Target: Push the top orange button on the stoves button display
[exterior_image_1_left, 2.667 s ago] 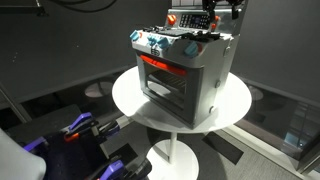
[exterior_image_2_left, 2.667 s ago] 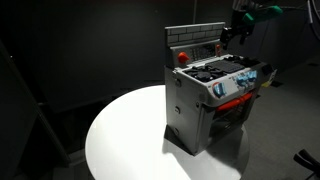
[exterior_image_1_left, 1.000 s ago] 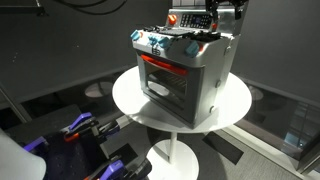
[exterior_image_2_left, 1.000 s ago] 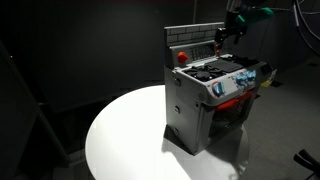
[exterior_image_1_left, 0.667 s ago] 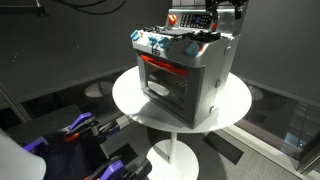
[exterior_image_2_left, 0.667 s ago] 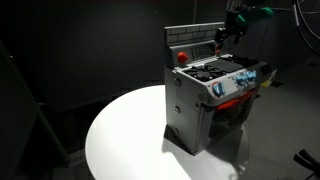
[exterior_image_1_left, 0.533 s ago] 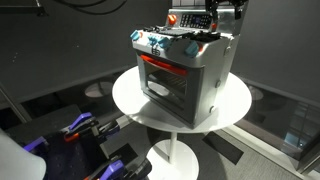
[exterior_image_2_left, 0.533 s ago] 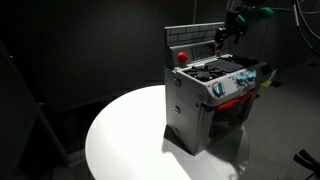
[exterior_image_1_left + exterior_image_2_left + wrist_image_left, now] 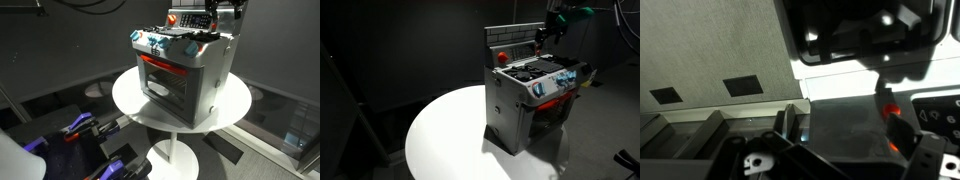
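The silver-grey toy stove (image 9: 185,75) stands on a round white table (image 9: 130,100), and it also shows in the other exterior view (image 9: 525,100). Its upright dark button display (image 9: 513,38) rises at the back. My gripper (image 9: 548,36) hovers right at the display's end, and it shows in both exterior views (image 9: 214,18). In the wrist view the dark display (image 9: 840,125) shows only at the right edge, with the top orange button (image 9: 890,110) glowing. A second orange button (image 9: 898,147) below is partly hidden by my right finger. My gripper (image 9: 845,130) looks open and holds nothing.
Blue-and-white knobs (image 9: 555,84) line the stove front above the red-handled door (image 9: 160,72). A red knob (image 9: 501,56) sits on the stove top. The white table (image 9: 445,130) extends in front. Dark walls surround, and purple and black equipment (image 9: 80,128) lies low beside the table.
Since 2.7 s ago my gripper has shifted slightly toward the button display. Over the last second nothing has visibly moved.
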Action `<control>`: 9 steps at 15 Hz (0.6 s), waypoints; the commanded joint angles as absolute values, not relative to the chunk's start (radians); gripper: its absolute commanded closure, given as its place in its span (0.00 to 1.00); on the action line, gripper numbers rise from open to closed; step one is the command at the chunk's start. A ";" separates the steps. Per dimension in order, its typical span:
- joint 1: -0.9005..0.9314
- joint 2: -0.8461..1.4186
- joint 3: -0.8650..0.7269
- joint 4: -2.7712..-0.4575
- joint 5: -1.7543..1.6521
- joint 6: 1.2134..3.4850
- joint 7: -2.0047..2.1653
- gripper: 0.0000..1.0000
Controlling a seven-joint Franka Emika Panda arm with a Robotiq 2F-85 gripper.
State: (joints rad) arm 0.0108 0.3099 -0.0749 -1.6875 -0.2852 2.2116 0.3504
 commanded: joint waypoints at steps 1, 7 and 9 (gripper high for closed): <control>0.020 0.284 -0.077 -1.706 -0.270 2.210 0.333 0.00; 0.022 0.262 -0.074 -1.730 -0.269 2.215 0.327 0.00; 0.023 0.250 -0.073 -1.741 -0.270 2.216 0.326 0.00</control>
